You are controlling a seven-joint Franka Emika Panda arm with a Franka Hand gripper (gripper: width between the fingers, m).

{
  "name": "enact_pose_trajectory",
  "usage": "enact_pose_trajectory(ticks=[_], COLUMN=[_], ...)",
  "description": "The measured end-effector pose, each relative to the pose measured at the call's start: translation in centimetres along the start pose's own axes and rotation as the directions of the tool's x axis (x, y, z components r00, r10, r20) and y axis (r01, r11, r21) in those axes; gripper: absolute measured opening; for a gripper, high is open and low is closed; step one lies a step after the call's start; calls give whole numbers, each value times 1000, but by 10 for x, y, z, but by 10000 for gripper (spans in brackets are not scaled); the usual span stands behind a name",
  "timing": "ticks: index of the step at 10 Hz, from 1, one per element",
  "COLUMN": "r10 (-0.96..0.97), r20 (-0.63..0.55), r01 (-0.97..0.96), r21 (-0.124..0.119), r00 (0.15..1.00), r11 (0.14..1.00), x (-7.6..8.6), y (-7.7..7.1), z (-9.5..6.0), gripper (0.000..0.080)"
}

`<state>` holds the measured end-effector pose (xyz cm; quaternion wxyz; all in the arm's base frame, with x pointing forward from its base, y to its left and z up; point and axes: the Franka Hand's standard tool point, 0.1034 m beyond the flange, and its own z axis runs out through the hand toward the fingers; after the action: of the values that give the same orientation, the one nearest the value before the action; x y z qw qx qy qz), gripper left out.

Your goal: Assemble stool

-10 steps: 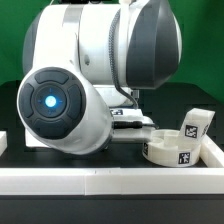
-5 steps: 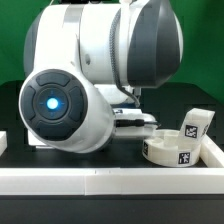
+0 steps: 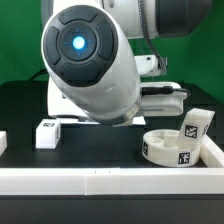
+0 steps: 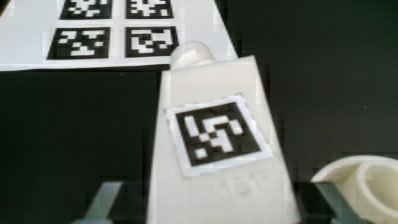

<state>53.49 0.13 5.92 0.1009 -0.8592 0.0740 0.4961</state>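
Arm (image 3: 88, 62) higher now; hand (image 4: 199, 205) half-closed on leg (image 4: 214, 130).

glossy white rounded arm (image 3: 97, 88) shells, dark grey joint bands, black round cap (image 3: 75, 42) glowing blue at centre.

My arm (image 3: 88, 65) now stands higher, swung up and over, baring a loose leg (image 3: 47, 133) below it. My gripper (image 4: 199, 205) is narrowed onto the tagged leg (image 4: 217, 135) between its fingers.

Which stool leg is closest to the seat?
The upright leg at the exterior view's right, set in the seat; the other leg sits far left.
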Motion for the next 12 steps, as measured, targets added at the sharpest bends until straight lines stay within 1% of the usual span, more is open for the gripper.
enact_pose_trajectory(ticks=[2,3,4,5,6,7,9,11,12], r10=[0,1,3,-6,-9,-6,-1,1,17], r20=[-21,-17,-8,-140,-207,-296,-454,-563,-626], r01=[0,-1,-3,6,9,7,6,5,-8], r21=[1,2,2,0,0,2,8,8,18], r00=[1000,1000,1000,990,978,955,891,827,779], r11=[1000,1000,1000,1000,1000,1000,1000,1000,1000], x=[3,2,-3,5,-6,-9,-3,-2,-2], y=[0,0,-2,-11,-19,-24,-25,-26,-32], z=[-2,-3,-4,-22,-28,-33,-39,-41,-43], gripper=[325,325,325,325,325,325,325,327,327])
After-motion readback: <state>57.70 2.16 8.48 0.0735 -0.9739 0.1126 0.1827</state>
